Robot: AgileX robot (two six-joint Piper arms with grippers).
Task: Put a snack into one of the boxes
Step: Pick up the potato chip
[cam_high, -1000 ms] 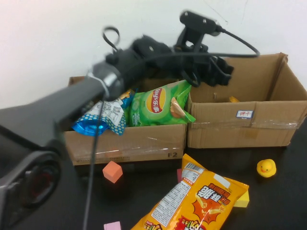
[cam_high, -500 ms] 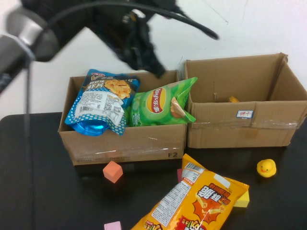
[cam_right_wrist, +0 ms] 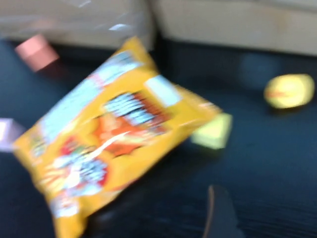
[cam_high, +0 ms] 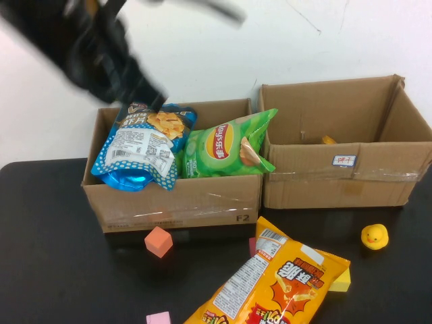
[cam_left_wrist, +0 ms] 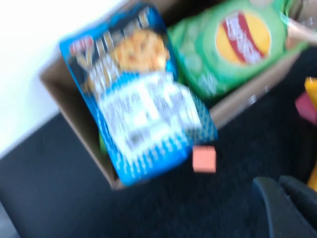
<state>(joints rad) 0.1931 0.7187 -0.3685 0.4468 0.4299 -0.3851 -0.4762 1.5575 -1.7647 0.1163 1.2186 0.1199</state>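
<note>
A blue snack bag (cam_high: 145, 145) and a green chips bag (cam_high: 226, 145) lean in the left cardboard box (cam_high: 175, 202). The right box (cam_high: 337, 182) holds only a small orange item. An orange snack bag (cam_high: 270, 283) lies flat on the black table in front of the boxes. My left gripper (cam_high: 142, 93) is a dark blur above the back left corner of the left box, holding nothing. The left wrist view shows the blue bag (cam_left_wrist: 143, 114), the green bag (cam_left_wrist: 233, 44) and the left gripper (cam_left_wrist: 285, 208). My right gripper (cam_right_wrist: 218, 213) hovers near the orange bag (cam_right_wrist: 109, 139).
A yellow duck (cam_high: 374, 236) sits right of the orange bag. A yellow block (cam_high: 341, 280) lies by the bag's corner. An orange cube (cam_high: 158, 241) lies in front of the left box. A pink block (cam_high: 158, 318) lies at the front edge.
My left arm has swung from above the gap between the boxes to the far left and up. The blue bag now shows almost in full. The snacks have not moved.
</note>
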